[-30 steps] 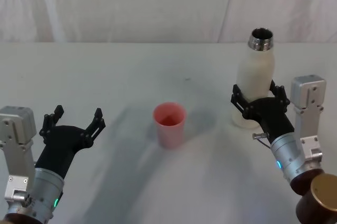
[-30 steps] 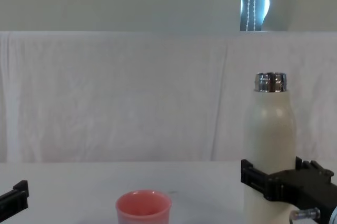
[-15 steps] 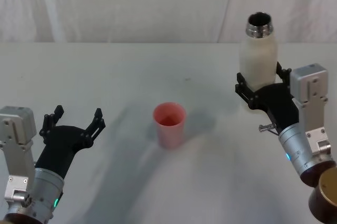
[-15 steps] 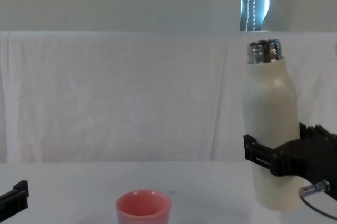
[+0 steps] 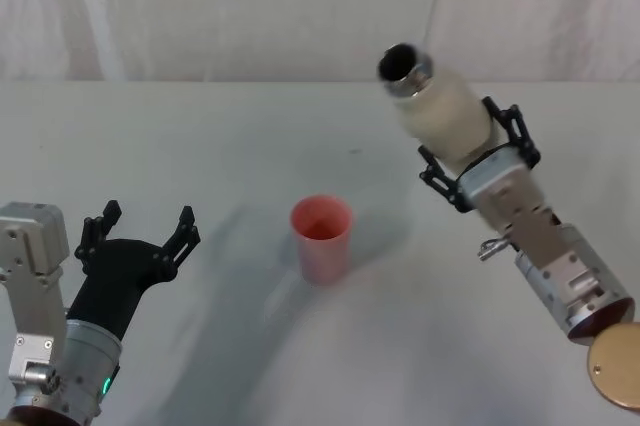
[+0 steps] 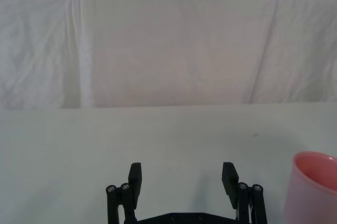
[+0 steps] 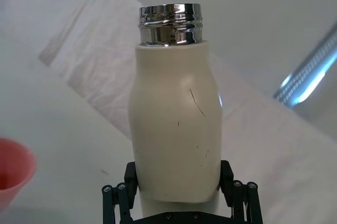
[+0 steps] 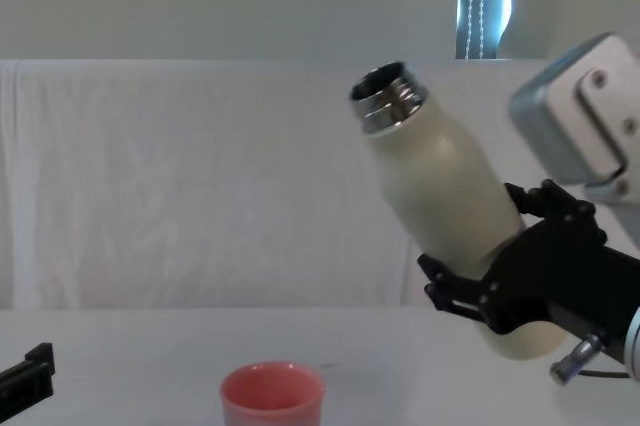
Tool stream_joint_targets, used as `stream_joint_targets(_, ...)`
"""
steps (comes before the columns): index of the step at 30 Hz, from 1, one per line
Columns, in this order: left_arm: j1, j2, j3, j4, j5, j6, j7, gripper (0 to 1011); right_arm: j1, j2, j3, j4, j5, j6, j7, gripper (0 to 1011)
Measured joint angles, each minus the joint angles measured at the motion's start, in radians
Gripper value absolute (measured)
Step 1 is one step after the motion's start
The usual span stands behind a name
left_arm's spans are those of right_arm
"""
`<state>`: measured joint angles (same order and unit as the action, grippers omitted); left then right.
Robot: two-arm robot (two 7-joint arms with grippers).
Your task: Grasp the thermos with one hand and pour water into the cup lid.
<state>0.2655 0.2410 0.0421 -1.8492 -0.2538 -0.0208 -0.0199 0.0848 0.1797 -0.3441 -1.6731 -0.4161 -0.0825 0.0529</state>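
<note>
Bottle [image 5: 443, 112] sits in the upper right of the head view, clear of the table [image 5: 240, 146] and tilted, its chrome neck aimed up and to the left toward the centre. The right gripper [image 5: 478, 158] has its jaws clamped round the bottle's lower body. The pink cup [image 5: 322, 237] stands upright at frame centre, below and left of the neck. At lower left the left gripper [image 5: 140, 230] rests with its jaws spread wide, holding nothing.

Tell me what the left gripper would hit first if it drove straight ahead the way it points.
Probably nothing: the left gripper faces bare table, then the white backdrop. The cup lid sits off to one side.
</note>
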Motion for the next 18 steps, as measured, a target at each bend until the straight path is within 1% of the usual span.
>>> stream_joint_targets(1,0.0,0.0,0.0,0.0,0.0,0.0,0.0,1001,0.002,0.009,-0.011,-0.001,-0.026,-0.005,-0.003,957)
stream_joint_targets(8,0.0,0.0,0.0,0.0,0.0,0.0,0.0,1001,0.008,0.03,-0.043,0.008,-0.115,-0.02,-0.031,957)
stream_joint_targets(9,0.0,0.0,0.0,0.0,0.0,0.0,0.0,1001,0.009,0.034,-0.05,0.014,-0.138,-0.024,-0.044,957)
stream_joint_targets(12,0.0,0.0,0.0,0.0,0.0,0.0,0.0,1001,0.012,0.039,-0.06,0.025,-0.173,-0.029,-0.062,957)
stream_joint_targets(14,0.0,0.0,0.0,0.0,0.0,0.0,0.0,1001,0.019,0.046,-0.076,0.043,-0.215,-0.03,-0.078,957)
stream_joint_targets(18,0.0,0.0,0.0,0.0,0.0,0.0,0.0,1001,0.027,0.051,-0.092,0.063,-0.249,-0.029,-0.088,957)
